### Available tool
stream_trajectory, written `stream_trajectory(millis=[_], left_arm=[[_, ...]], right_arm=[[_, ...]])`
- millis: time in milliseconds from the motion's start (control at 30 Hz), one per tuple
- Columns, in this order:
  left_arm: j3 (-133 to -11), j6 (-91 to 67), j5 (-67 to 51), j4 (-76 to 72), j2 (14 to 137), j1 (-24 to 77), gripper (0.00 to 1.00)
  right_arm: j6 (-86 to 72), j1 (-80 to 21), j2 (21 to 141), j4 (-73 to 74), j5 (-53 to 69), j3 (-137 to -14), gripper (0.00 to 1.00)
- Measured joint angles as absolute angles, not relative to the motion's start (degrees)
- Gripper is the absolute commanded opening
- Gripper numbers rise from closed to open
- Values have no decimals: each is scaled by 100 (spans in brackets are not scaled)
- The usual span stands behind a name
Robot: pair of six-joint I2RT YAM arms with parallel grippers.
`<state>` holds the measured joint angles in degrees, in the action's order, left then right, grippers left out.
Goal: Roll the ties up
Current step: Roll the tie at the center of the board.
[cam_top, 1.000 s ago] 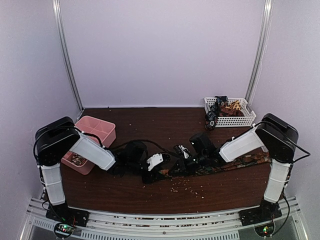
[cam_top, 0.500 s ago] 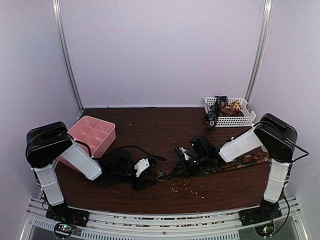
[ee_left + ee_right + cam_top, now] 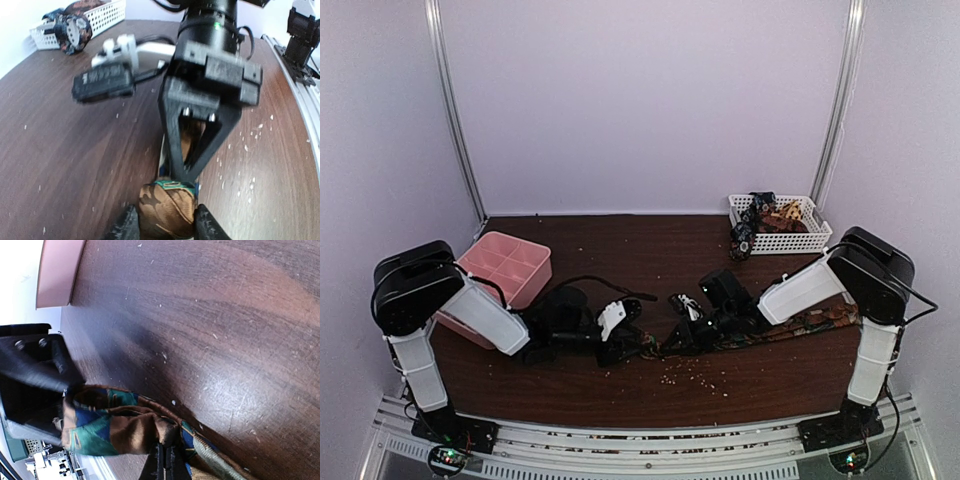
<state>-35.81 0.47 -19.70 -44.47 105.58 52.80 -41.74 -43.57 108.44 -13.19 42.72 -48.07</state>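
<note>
While low, left end effector (image 3: 166, 226) astride tie (image 3: 166, 204)

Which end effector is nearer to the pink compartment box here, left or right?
Left. The left end effector, closing on the rolled end of the tie, is a short way right of the pink box; the right end effector pinches the same tie farther right, near mid-table.

Dark wood table (image 3: 640, 250): pink box (image 3: 508, 268), white basket (image 3: 792, 243), tie (image 3: 812, 324), pale crumbs (image 3: 688, 375)

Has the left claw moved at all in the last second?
Yes. The left gripper, closing on the tie, sits nearer the pink box than a second ago, though it has since edged back right.
</note>
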Motion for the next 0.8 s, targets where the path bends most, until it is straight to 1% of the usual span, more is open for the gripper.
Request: stream_trajectory(millis=[100, 333, 467, 600, 667, 800], left_arm=[[-3879, 36, -2137, -4438, 10700, 5325, 34], [-4482, -82, -2449, -4348, 11365, 5374, 34], [-4552, -163, -2541, -4357, 11622, 5374, 34], [-4554, -156, -2547, -4340, 11629, 5374, 31], [-4554, -137, -2541, -4316, 11631, 5374, 30], [-4554, -49, -2534, -4139, 11629, 5374, 29]], right_arm=[[-4171, -4357, 10847, -1306, 4272, -4814, 0], [-4174, -4357, 10860, -1293, 4278, -4829, 0], [-4174, -4357, 10857, -1291, 4278, -4829, 0], [-4180, -4357, 10855, -1293, 4278, -4829, 0], [-4185, -4357, 10842, -1288, 4274, -4825, 4], [-4158, -4335, 10654, -1153, 4246, -4731, 16]])
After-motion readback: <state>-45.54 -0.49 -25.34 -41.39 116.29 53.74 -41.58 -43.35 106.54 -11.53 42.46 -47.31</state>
